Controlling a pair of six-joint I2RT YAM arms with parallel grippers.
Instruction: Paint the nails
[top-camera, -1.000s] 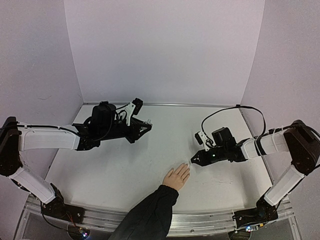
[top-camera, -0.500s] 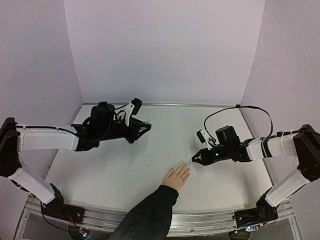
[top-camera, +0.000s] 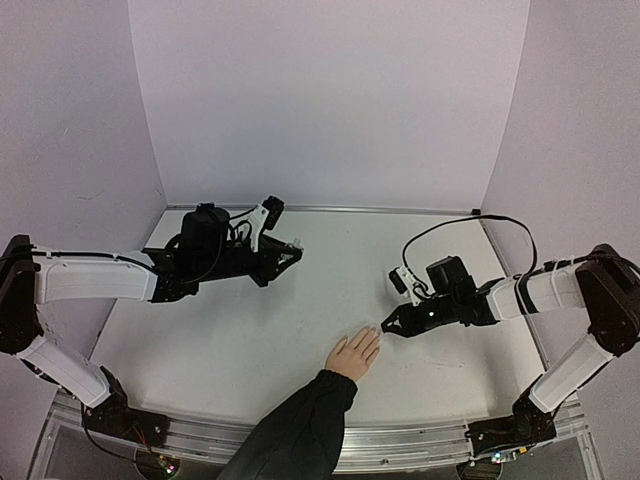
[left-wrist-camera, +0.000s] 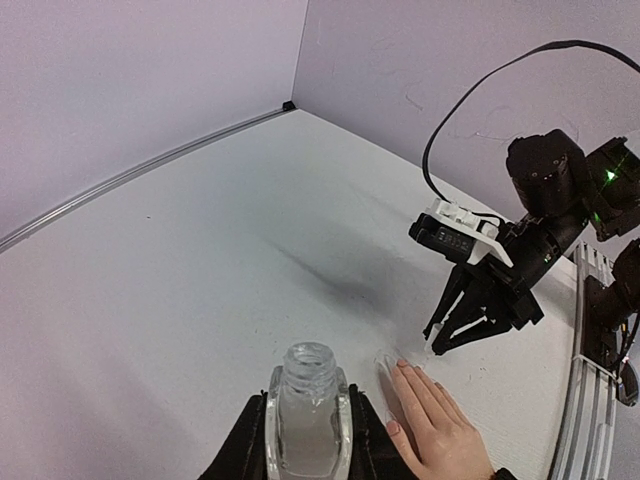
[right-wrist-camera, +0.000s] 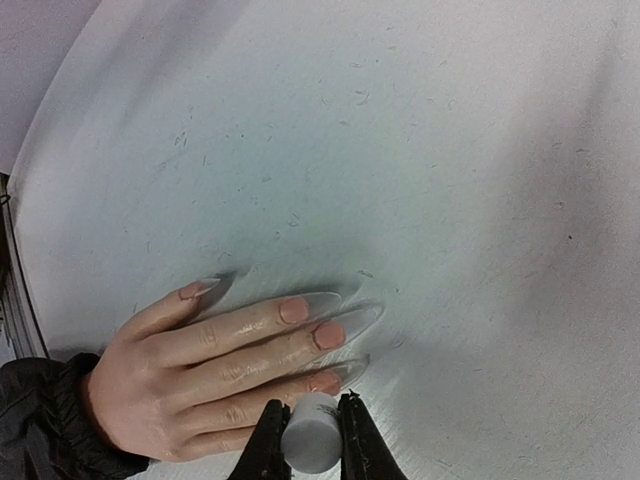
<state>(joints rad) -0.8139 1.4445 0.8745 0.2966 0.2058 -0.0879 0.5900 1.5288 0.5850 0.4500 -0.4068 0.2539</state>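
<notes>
A light-skinned hand (top-camera: 353, 355) with a dark sleeve lies flat on the table, fingers pointing toward the right gripper. Its nails (right-wrist-camera: 329, 335) have pink beds and long clear tips. My right gripper (right-wrist-camera: 310, 408) is shut on a small white cap (right-wrist-camera: 312, 440) and holds it just above the ring finger's nail (right-wrist-camera: 326, 382). Whatever is under the cap is hidden. In the top view the right gripper (top-camera: 384, 328) is at the fingertips. My left gripper (left-wrist-camera: 308, 412) is shut on an open clear bottle (left-wrist-camera: 305, 440), held upright at the far left (top-camera: 290, 250).
The white table (top-camera: 250, 340) is walled by pale panels at the back and sides. A metal rail (top-camera: 420, 445) runs along the near edge. The right arm's black cable (top-camera: 450, 222) loops above its wrist.
My right gripper has shifted slightly down toward the fingertips with the cap in it. The left arm and the hand have not moved.
</notes>
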